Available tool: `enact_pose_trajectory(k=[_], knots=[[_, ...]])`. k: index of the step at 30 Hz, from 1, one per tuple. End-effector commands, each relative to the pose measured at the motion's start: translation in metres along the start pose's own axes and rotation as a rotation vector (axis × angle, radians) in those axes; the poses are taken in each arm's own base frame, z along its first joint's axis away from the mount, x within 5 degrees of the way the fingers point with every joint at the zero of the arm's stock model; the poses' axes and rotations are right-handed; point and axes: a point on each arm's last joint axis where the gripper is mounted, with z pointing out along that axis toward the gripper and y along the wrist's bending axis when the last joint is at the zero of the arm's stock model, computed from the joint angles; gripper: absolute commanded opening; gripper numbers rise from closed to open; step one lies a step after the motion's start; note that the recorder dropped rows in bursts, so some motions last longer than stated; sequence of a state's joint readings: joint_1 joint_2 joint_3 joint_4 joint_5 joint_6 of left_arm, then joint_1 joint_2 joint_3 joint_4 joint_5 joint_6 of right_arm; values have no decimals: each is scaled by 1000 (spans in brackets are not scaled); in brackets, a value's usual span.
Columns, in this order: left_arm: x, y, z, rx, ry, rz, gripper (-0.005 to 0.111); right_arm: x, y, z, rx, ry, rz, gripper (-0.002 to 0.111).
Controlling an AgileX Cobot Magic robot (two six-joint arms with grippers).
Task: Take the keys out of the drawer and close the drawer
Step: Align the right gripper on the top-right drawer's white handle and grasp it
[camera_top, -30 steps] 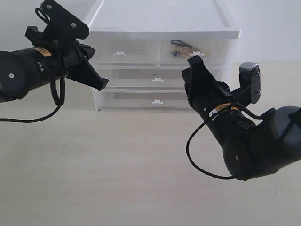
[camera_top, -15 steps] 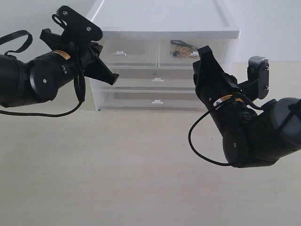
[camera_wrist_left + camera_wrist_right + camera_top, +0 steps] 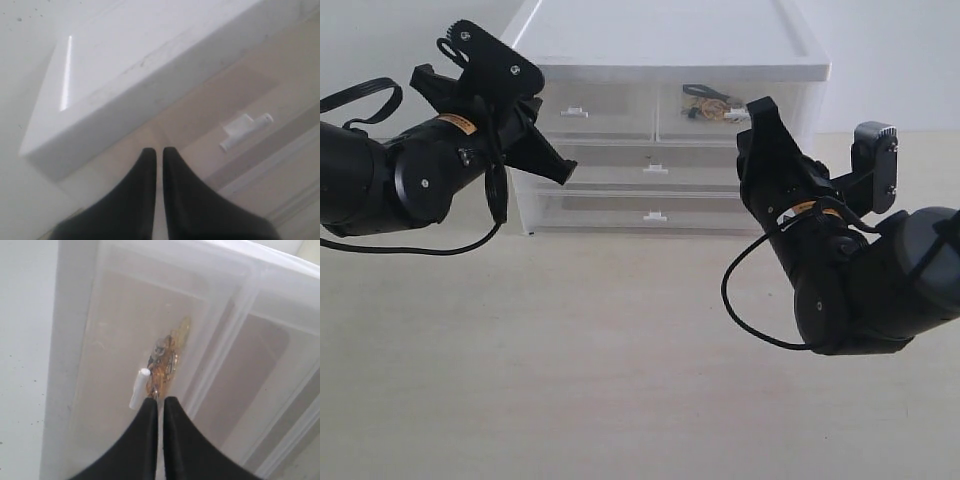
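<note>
Lying in the clear drawer (image 3: 112, 335), keys (image 3: 165, 357) beyond right jaws (pressed together, empty), left jaws likewise

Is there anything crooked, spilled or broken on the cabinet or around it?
Nothing stands out. The white cabinet stands straight, with nothing pulled out or tilted. The keys lie inside the upper right drawer, seen through its clear front. Nothing is spilled on the table.

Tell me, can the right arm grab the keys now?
Probably not yet. The keys lie inside the drawer, which looks shut, so its clear front blocks them. The jaws of the right arm are closed together beside the white tab handle, so it would likely have to pull that first.
</note>
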State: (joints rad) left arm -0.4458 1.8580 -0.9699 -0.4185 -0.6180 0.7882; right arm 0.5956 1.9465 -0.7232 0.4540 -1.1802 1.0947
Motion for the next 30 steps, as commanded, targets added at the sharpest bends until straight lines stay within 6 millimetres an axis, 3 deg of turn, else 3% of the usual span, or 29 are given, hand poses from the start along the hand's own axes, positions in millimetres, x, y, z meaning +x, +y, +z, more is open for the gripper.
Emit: enact_pose_trajectory(k=[1, 10, 20, 30], knots=[[-3, 5, 2, -48, -34, -21, 4, -3, 0, 1, -3, -11, -1, 0], [-3, 5, 2, -48, -34, -21, 4, -2, 0, 2, -6, -6, -5, 2], [-3, 5, 2, -48, -34, -21, 4, 0, 13, 12, -60, -6, 5, 29], [-3, 5, 2, -48, -34, -21, 4, -4, 11, 12, -34, -55, 36, 30]])
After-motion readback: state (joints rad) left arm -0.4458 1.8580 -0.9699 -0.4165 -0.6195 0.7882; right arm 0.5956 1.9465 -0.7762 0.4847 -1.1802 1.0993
